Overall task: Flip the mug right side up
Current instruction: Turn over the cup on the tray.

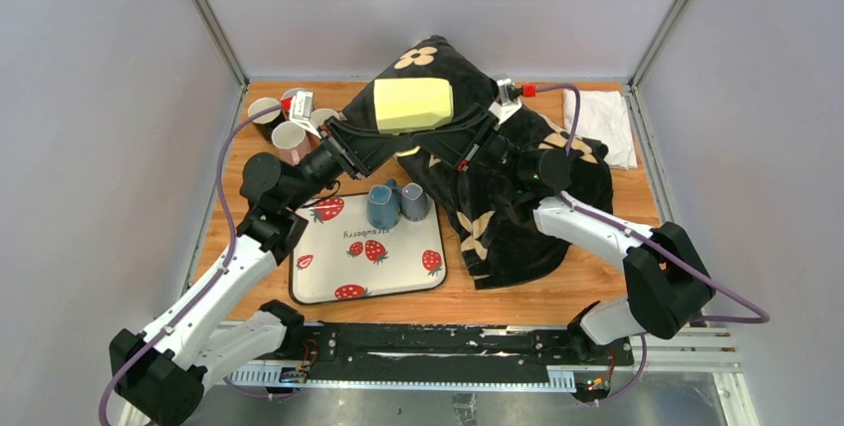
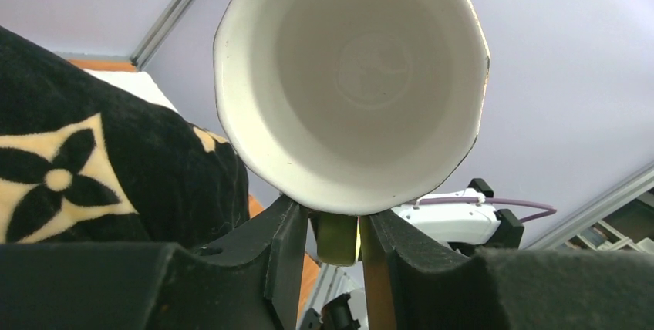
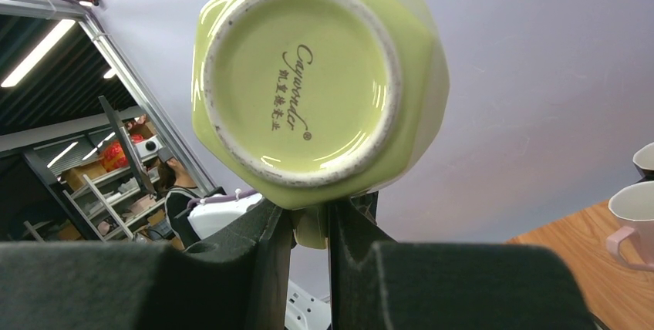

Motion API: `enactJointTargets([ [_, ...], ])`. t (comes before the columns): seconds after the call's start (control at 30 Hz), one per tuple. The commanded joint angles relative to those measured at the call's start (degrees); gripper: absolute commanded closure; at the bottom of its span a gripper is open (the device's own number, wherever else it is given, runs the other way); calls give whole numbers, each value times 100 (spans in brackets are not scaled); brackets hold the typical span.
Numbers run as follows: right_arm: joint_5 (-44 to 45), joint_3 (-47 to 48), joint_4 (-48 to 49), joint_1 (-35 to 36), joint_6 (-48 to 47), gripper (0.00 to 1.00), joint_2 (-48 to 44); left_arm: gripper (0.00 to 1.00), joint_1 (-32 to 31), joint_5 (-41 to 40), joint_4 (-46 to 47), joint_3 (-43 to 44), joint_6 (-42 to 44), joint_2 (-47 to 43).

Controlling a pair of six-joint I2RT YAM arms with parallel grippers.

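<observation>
A yellow-green mug hangs in the air above the table's back middle, lying on its side between both grippers. The left wrist view looks into its white inside; the right wrist view faces its printed base. My right gripper is shut on the mug's handle. My left gripper straddles the same handle from the other side. Its jaws stand narrow, with a thin sliver of light between the handle and one finger.
A strawberry-print tray lies at front left, with two blue-grey mugs at its far edge. A black flower-pattern blanket covers the right middle. A white cloth lies back right. Several mugs stand back left.
</observation>
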Motion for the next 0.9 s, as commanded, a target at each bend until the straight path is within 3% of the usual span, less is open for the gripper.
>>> enactJointTargets([
  [0.0,-160,222,699,233,-178,100,-57,65,-62,-128,378,88,-200,-31],
  [0.23,-178,208,643,308,-240,100,-22,72,-79,-120,447,96,-264,-48],
  [0.53,-152,145,643,330,-280,100,0,99,-79,-93,461,117,-242,-49],
  [0.63,-122,89,622,329,-317,100,-21,100,-79,-84,461,143,-202,-40],
  [0.87,11,-66,441,325,-495,79,-137,100,-79,-85,466,139,-146,-44],
])
